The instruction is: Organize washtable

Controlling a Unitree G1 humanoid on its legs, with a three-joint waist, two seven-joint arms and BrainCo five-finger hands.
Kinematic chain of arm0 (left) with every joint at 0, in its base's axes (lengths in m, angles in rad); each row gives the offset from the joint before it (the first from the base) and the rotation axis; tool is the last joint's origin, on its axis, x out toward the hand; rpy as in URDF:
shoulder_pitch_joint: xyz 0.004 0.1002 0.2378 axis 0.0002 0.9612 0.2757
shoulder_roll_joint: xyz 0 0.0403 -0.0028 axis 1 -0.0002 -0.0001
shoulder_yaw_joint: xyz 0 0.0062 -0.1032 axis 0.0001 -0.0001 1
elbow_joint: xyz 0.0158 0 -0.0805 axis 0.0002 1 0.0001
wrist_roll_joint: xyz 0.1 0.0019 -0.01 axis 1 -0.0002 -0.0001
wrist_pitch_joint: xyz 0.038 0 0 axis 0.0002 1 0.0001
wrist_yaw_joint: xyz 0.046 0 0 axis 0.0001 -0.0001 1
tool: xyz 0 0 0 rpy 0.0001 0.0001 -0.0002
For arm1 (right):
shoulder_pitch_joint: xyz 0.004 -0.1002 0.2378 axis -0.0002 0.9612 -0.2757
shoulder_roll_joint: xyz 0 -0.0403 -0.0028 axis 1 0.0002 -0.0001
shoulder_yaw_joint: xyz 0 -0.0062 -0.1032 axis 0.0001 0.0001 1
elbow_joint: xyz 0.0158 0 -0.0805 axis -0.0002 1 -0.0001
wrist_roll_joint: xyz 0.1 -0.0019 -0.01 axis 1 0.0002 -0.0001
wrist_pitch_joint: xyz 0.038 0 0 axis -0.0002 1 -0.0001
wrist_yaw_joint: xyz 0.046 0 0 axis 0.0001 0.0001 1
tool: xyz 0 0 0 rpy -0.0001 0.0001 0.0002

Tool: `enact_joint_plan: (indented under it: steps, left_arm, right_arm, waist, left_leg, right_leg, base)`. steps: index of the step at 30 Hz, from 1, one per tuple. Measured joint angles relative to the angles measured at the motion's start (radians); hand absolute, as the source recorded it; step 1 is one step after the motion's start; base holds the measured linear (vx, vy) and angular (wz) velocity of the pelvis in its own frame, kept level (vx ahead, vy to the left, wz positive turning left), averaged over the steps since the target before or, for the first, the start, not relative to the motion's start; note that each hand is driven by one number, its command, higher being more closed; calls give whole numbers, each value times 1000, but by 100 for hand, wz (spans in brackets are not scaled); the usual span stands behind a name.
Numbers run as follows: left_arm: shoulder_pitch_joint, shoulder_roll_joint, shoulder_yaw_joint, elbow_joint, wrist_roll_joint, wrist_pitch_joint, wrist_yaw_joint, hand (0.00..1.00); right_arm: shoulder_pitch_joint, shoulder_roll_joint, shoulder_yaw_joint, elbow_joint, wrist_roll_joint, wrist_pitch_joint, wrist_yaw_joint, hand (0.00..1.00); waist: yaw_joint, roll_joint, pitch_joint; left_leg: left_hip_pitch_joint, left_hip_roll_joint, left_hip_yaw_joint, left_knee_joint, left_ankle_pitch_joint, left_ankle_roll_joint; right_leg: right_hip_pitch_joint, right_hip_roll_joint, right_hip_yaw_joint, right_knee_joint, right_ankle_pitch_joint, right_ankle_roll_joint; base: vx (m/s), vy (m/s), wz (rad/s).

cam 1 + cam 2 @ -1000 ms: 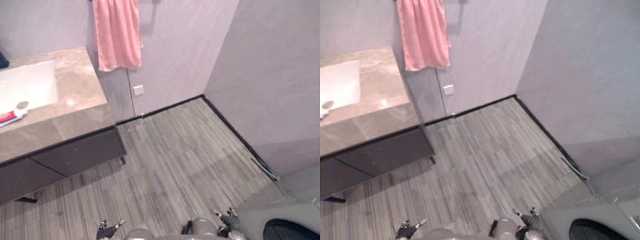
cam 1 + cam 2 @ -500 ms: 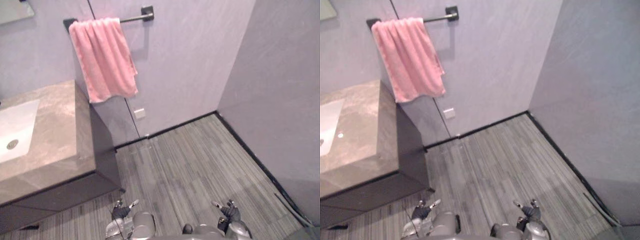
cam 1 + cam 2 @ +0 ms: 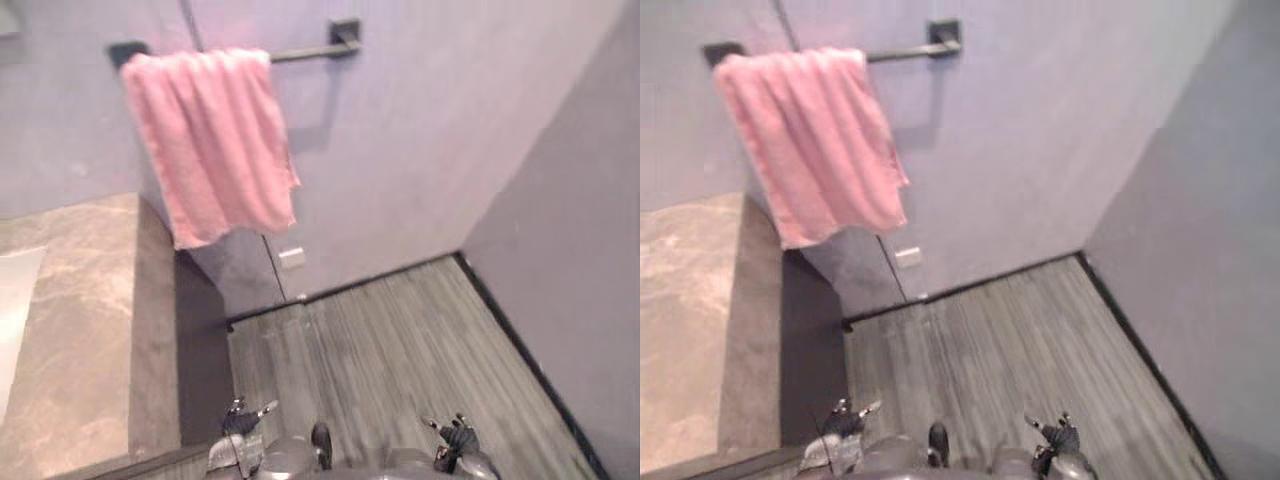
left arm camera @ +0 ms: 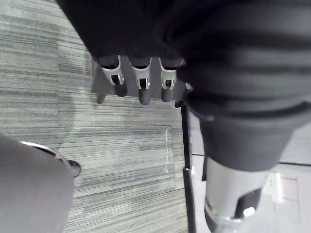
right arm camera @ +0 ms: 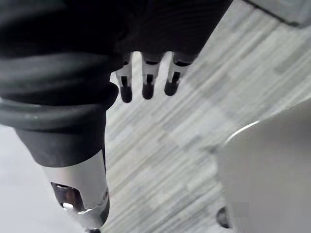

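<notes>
Hanging low by my sides, my left hand (image 3: 238, 420) and right hand (image 3: 455, 437) are empty, fingers straight and loose; nothing is within reach yet, I judge. The washtable surface (image 3: 80, 330), smooth mottled brown stone with a square edge, lies to my left. A soft pink towel (image 3: 215, 140) drapes in folds over a dark towel bar (image 3: 310, 52), probably to dry.

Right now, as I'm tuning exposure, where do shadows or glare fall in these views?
Left eye view: the pink towel and towel bar throw soft shadows on the wall beside and below them; the cabinet side under the marble countertop lies dark. Right wrist view: the striped floor is unevenly lit, washed out pale toward the left and middle, with soft shadow toward the right.
</notes>
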Motion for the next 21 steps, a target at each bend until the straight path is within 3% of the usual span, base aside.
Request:
enact_joint_plan:
  steps: [2, 4, 5, 6, 8, 9, 10, 12, 13, 15, 16, 19, 20, 21]
  left_arm:
    - [-2, -4, 1, 7, 1, 1, 0, 0]
    - [0, -6, 9, 9, 2, 1, 0, 0]
    - [3, -5, 10, 8, 2, 1, 0, 0]
    - [5, -7, 21, 7, 2, 1, 1, 0]
    - [16, -17, 56, 6, 6, 3, 1, 0]
    - [26, -40, 65, -1, 5, 1, 1, 0]
    - [29, -49, 76, -4, 12, 0, 0, 0]
    - [29, -59, 95, -8, 13, 1, -2, 0]
    - [28, -57, 99, -14, 11, 0, -3, 0]
    - [35, -60, 96, -31, 12, -3, -3, 0]
    - [39, -60, 94, -41, 13, -2, -4, 0]
    - [42, -57, 90, -47, 21, -1, -4, 0]
    - [41, -56, 79, -44, 22, 1, -3, 0]
    - [34, -53, 76, -32, 22, 1, -3, 0]
  right_arm:
    - [-1, 0, -3, -3, 1, -3, 1, 0]
    - [-1, 4, -3, -14, 4, -8, 1, 0]
    - [-1, 7, -5, -19, 5, -7, 1, 0]
    - [0, 12, -8, -24, 5, -7, 0, 0]
    - [10, 26, -19, -28, 8, -5, 1, 0]
    - [8, 15, -24, -31, 6, -5, 0, 0]
    - [8, 12, -24, -32, 6, -7, 0, 0]
    - [8, 8, -22, -41, 9, -9, -1, 0]
    - [13, 8, -22, -41, 15, -8, -1, 0]
    - [24, 8, -22, -41, 25, -7, -1, 0]
    - [23, 9, -22, -42, 33, -8, -1, 0]
    - [26, 11, -22, -53, 45, -7, -1, 0]
    - [38, 9, -23, -62, 45, -7, -1, 0]
    - [50, 6, -23, -62, 45, -4, -1, 0]
  waist:
    - [0, -1, 1]
    - [-15, -2, -1]
    - [-22, -6, -4]
    - [-23, -14, -9]
    - [-23, -30, -25]
    - [-18, 3, -39]
    - [-22, 12, -44]
    - [-23, 26, -39]
    - [-20, 22, -31]
    - [-15, 18, -26]
    - [-16, 20, -27]
    - [-20, 20, -27]
    - [-24, 30, -33]
    - [-21, 37, -39]
  left_leg:
    - [66, 1, -78, -24, -17, 4]
    - [88, 4, -138, -29, -34, -4]
    - [107, 3, -177, -32, -51, -17]
    - [124, 2, -190, -29, -70, -38]
    - [130, 5, -211, 12, -116, -72]
    - [120, 34, -214, 48, -131, -96]
    - [107, 45, -214, 71, -138, -107]
    - [43, 71, -196, 245, -163, -154]
    - [-26, 93, -156, 417, -167, -197]
    - [-72, 172, -28, 554, -184, -179]
    - [-89, 218, 30, 551, -192, -166]
    - [-127, 261, 66, 414, -188, -167]
    - [-129, 266, 52, 285, -152, -182]
    - [-119, 255, 43, 233, -60, -198]
  right_leg:
    - [-88, 6, -8, -68, -44, -43]
    - [-132, 17, 2, -195, -42, -47]
    - [-150, 26, 36, -322, -23, -54]
    - [-152, 30, 54, -445, 49, -83]
    - [-142, 32, 58, -502, 190, -99]
    - [-129, 47, 32, -507, 185, -113]
    - [-120, 49, 12, -516, 177, -124]
    - [-63, 64, -24, -559, 158, -140]
    - [-7, 68, -37, -596, 151, -151]
    - [65, 76, -56, -627, 143, -163]
    - [92, 75, -61, -638, 142, -164]
    - [118, 57, -58, -658, 129, -141]
    - [111, 52, -58, -646, 121, -123]
    - [99, 49, -44, -629, 104, -95]
  base:
    - [357, -21, 114]
    - [363, -85, 133]
    - [465, -156, 145]
    - [501, -195, 118]
    - [437, -210, 92]
    - [348, -175, 69]
    - [484, -258, 49]
    - [384, -220, 48]
    - [252, -154, 39]
    - [197, -123, 24]
    - [101, -52, 7]
    - [86, 50, -1]
    - [81, 182, 6]
    - [65, 181, 5]
